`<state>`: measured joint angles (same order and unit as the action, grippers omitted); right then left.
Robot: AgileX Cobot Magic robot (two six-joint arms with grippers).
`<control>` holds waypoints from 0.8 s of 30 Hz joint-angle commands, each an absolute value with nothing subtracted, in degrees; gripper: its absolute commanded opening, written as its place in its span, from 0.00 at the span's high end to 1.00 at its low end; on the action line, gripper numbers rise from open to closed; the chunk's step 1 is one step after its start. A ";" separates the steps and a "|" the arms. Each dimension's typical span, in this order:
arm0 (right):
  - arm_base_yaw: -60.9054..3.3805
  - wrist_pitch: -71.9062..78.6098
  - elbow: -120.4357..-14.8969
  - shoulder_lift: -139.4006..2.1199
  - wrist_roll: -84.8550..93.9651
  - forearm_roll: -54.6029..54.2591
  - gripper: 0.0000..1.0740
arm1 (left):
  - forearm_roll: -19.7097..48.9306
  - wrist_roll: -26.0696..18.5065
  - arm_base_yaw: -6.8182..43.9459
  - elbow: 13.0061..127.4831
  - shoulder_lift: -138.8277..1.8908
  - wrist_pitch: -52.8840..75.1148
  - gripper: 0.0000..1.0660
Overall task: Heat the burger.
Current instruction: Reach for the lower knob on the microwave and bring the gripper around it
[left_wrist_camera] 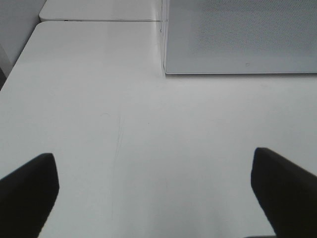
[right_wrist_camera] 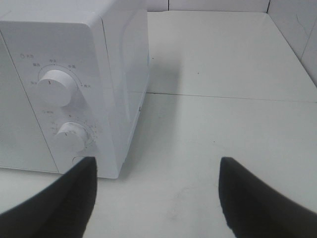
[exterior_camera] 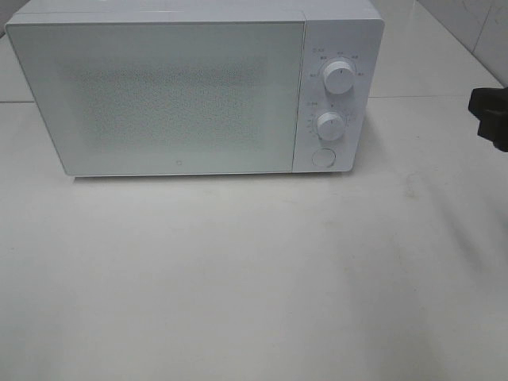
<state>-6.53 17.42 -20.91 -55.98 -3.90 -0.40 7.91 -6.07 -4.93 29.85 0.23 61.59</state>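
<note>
Currently left fingers (left_wrist_camera: 29,193) and right fingers (right_wrist_camera: 257,198) hover spread above the table (left_wrist_camera: 124,124).

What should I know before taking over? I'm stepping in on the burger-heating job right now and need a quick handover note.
Hands: the left gripper has its jaws open and empty, over the table near the front left corner of the microwave. The right gripper also has its jaws open and empty, by the control side.
Things: the burger shows in no view. The door is shut and not see-through, so I cannot tell if the burger is inside.
Done: nothing I can confirm.
Left: locate the burger, make sure it is inside, then set the lower knob.
</note>
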 commanded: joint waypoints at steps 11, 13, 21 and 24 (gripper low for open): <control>-8.82 42.34 -16.10 -70.36 5.73 -9.91 0.36 | 7.68 -6.07 -4.93 29.68 1.15 61.54 0.08; -10.89 45.66 -15.30 -72.42 8.08 -12.83 0.36 | 7.68 -6.07 -4.93 29.68 1.15 61.54 0.08; -22.29 59.42 -13.87 -82.16 13.01 -27.04 0.36 | 7.68 -6.07 -4.93 29.68 1.15 61.54 0.08; -26.13 63.48 -13.87 -84.97 13.12 -31.68 0.35 | 7.68 -6.07 -4.93 29.68 1.15 61.54 0.08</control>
